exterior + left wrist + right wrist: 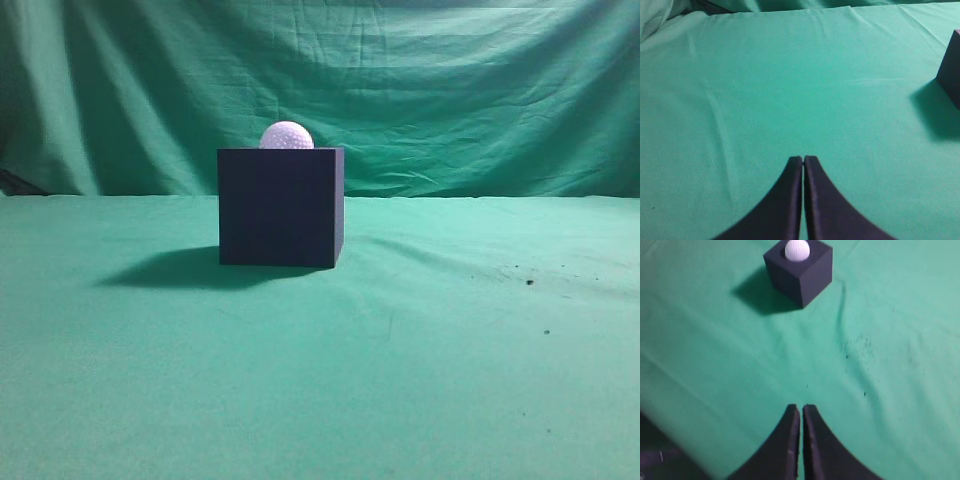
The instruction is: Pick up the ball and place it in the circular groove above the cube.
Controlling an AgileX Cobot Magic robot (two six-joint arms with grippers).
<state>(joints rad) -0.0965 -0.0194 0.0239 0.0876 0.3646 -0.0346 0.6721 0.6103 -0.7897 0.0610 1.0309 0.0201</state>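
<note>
The white dimpled ball (286,136) sits on top of the dark cube (280,206), partly sunk into its top. The right wrist view shows the same: the ball (797,250) rests in the top of the cube (805,275), far ahead of my right gripper (801,408), which is shut and empty above the cloth. My left gripper (803,159) is shut and empty over bare cloth; only a corner of the cube (951,70) shows at the right edge of that view. Neither gripper shows in the exterior view.
A green cloth covers the table (320,380) and hangs as a backdrop (450,80). Small dark specks (528,282) lie on the cloth to the right of the cube. A dark table edge (655,450) shows at the lower left of the right wrist view.
</note>
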